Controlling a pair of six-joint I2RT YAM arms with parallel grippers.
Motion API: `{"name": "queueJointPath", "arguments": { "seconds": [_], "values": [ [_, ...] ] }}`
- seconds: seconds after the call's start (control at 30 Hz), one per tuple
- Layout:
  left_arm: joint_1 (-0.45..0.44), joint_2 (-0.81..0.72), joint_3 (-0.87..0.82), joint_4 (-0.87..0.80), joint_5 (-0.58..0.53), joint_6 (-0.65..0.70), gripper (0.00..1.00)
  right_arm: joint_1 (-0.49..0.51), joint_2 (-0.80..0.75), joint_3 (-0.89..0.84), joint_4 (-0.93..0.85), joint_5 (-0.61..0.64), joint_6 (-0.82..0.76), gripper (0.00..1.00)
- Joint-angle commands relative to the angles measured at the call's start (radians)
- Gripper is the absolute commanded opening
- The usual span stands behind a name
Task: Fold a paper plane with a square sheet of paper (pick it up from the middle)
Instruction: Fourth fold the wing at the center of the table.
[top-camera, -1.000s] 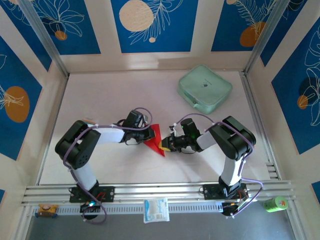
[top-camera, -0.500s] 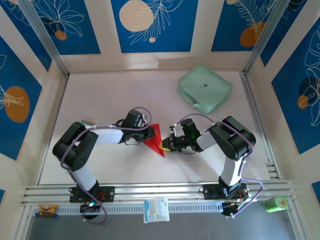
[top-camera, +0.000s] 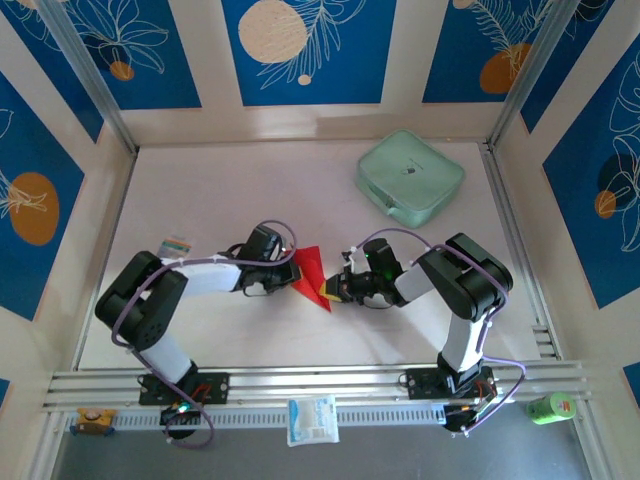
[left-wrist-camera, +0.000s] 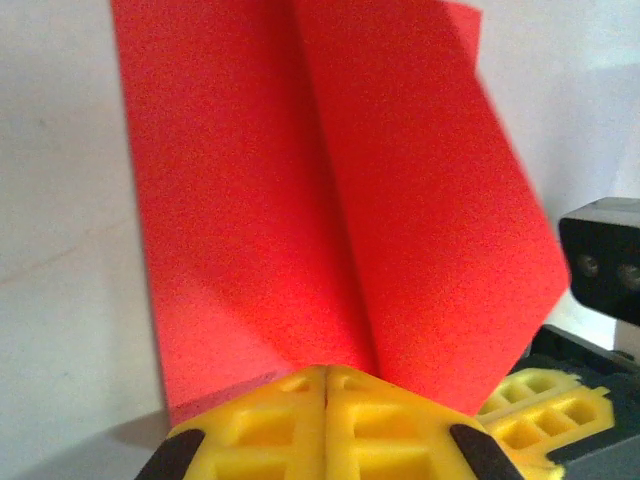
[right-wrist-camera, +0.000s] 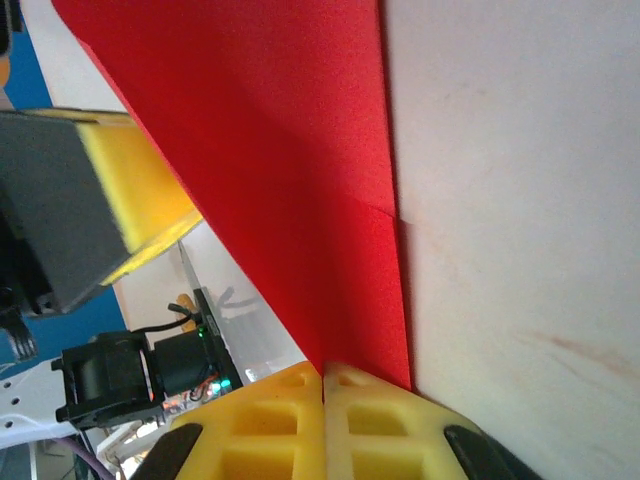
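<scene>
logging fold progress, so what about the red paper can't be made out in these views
Left wrist view: the red paper is cut off by the top edge; its near end is hidden behind the left fingers.
Right wrist view: its upper part runs off the frame; the right fingers hide the pinched tip.
Top view: the red paper is too small to count folds, and both sets of fingers cover parts of its edges.
</scene>
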Motion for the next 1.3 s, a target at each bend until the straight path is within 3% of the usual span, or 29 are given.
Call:
{"name": "queueJointPath", "arguments": {
  "seconds": [0.0, 0.3, 1.03, 1.13, 1.27],
  "values": [
    [-0.006, 0.021, 0.000, -0.040, -0.008, 0.004, 0.06, -0.006, -0.013, -0.025, -0.009, 0.017, 0.027, 0.05],
    [-0.005, 0.077, 0.006, -0.095, -0.008, 0.018, 0.02, -0.010, -0.050, -0.025, -0.023, 0.023, 0.024, 0.05],
    [-0.002, 0.057, 0.018, -0.129, -0.022, 0.039, 0.02, -0.021, -0.056, -0.040, -0.003, 0.011, 0.018, 0.05],
    [-0.002, 0.021, 0.005, -0.107, -0.009, 0.028, 0.08, -0.004, -0.072, -0.019, -0.046, -0.003, -0.021, 0.05],
    [-0.003, -0.091, -0.032, -0.041, 0.008, -0.018, 0.30, 0.040, -0.134, 0.012, -0.214, 0.071, -0.125, 0.05]
  ]
}}
